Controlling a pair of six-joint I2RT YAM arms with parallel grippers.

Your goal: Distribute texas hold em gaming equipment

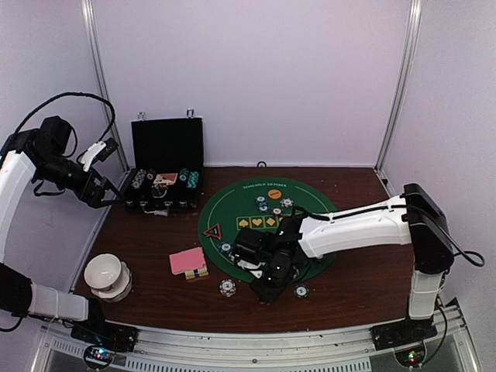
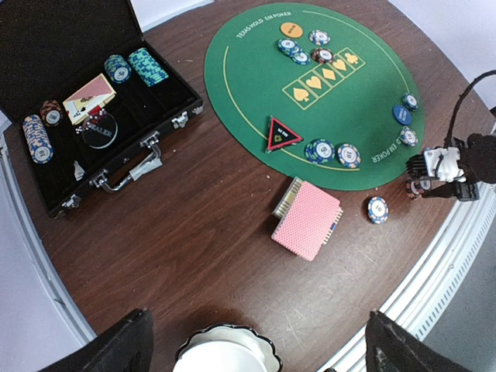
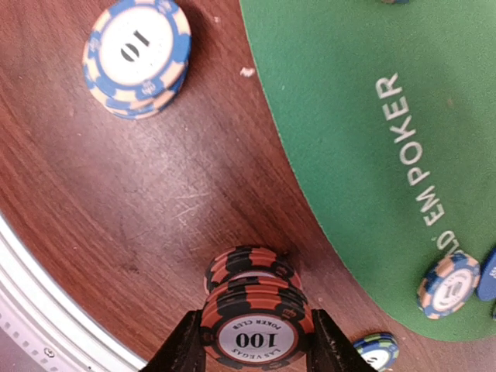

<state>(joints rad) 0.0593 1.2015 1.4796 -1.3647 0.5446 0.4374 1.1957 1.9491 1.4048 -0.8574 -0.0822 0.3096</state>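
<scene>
My right gripper (image 3: 256,353) is shut on a short stack of orange-and-black poker chips (image 3: 256,325) marked 100, just off the green mat (image 3: 341,116) over the wood. More of the same chips (image 3: 246,267) lie on the table right behind it. A blue-and-white chip stack (image 3: 138,54) sits farther out. The top view places this gripper (image 1: 267,283) at the mat's near edge. Pink-backed cards (image 2: 308,220) lie left of the mat, and a red triangle marker (image 2: 284,135), orange disc (image 2: 291,29) and blue disc (image 2: 401,114) rest on it. My left gripper (image 1: 108,194) hangs open, high at the left.
An open black case (image 1: 167,143) with chips and cards stands at the back left. A white scalloped bowl (image 1: 106,275) sits near the front left edge, directly under the left wrist. Loose chips (image 1: 301,291) lie near the front of the mat.
</scene>
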